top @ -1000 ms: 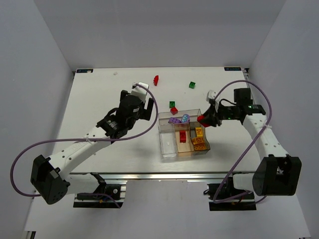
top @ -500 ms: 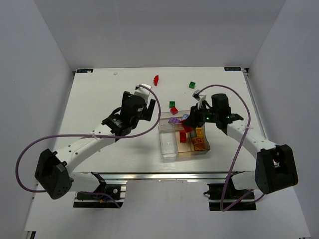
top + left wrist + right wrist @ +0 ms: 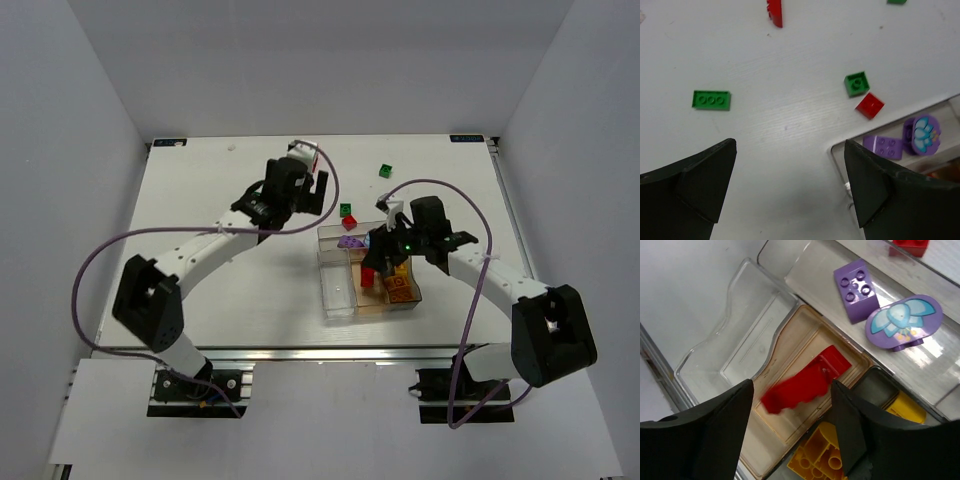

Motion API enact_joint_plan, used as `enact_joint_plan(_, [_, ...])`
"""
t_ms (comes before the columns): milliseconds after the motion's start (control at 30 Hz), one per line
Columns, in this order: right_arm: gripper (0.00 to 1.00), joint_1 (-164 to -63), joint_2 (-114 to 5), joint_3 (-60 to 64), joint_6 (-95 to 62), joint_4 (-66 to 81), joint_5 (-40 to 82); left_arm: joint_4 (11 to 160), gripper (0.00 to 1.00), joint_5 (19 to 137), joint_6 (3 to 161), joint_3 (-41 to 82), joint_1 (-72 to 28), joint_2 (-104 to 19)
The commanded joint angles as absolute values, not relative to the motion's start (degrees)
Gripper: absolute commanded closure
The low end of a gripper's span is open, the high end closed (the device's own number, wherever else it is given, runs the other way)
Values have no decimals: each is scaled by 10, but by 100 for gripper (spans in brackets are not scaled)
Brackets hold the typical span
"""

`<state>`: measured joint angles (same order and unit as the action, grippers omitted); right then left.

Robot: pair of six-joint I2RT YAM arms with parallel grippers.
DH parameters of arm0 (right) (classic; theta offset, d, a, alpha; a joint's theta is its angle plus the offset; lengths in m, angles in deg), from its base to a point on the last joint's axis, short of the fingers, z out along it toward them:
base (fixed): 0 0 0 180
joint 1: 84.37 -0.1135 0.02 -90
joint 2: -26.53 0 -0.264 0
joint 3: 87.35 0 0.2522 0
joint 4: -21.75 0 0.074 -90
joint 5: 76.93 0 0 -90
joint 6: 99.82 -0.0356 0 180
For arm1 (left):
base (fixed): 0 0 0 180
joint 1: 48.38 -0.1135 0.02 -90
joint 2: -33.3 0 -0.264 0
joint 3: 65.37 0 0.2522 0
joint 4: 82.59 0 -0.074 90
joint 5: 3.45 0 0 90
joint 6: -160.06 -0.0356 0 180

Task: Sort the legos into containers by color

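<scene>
My right hand (image 3: pixel 790 410) hangs spread, gripping nothing; a blurred red lego (image 3: pixel 800 387) sits between its jaws over the amber compartment (image 3: pixel 800 340). My left hand (image 3: pixel 789 145) is likewise released above the table (image 3: pixel 790 100), nearest the green lego (image 3: pixel 711 100) at eleven o'clock, long axis nine-to-three.

Setting: robotics lab test cell.
Enclosure: plain white walls (image 3: pixel 90 80) are boxing in a white table (image 3: pixel 190 180).
Mounting: an aluminium rail (image 3: pixel 330 352) is running along the near edge.
Cabling: purple cables (image 3: pixel 80 285) are looping loose.
</scene>
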<state>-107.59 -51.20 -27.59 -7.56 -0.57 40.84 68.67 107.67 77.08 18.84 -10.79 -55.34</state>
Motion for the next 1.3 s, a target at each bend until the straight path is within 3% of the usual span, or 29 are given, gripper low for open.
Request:
enact_joint_plan(0, [30,-1080,-491,-272,-39,-30,437,673,2,1005,802,290,-132,-628])
enact_joint_plan(133, [28,-1077,-451,-270,-32,-20,459,641,2,972,807,405,-163,-736])
enact_joint_plan(200, [38,-1073,-426,-269,-37,-12,446,626,6,955,809,462,-183,-792])
enact_joint_plan(233, [74,-1070,-406,-271,-50,5,434,619,21,941,810,482,-189,-813])
enact_joint_plan(267, [100,-1067,-396,-274,-69,16,410,611,34,937,814,539,-195,-837])
enact_joint_plan(367, [100,-1038,-347,-288,-88,38,300,544,80,931,836,648,-214,-941])
enact_joint_plan(400, [100,-1025,-338,-289,-81,39,264,535,82,931,839,715,-214,-988])
enact_joint_plan(433, [100,-1010,-321,-290,-77,38,255,531,82,921,838,742,-220,-1007])
enact_joint_plan(467, [100,-1004,-314,-291,-70,38,256,533,71,922,833,761,-220,-1023])
enact_joint_plan(600, [100,-959,-289,-294,-65,33,305,586,5,944,812,754,-220,-1051])
enact_joint_plan(633, [83,-954,-283,-296,-61,33,314,602,2,949,806,743,-220,-1051])
enact_joint_plan(733, [73,-938,-276,-302,-58,32,338,644,2,952,798,729,-220,-1058])
enact_joint_plan(1267, [73,-889,-262,-304,-81,28,401,741,9,996,816,769,-220,-1149])
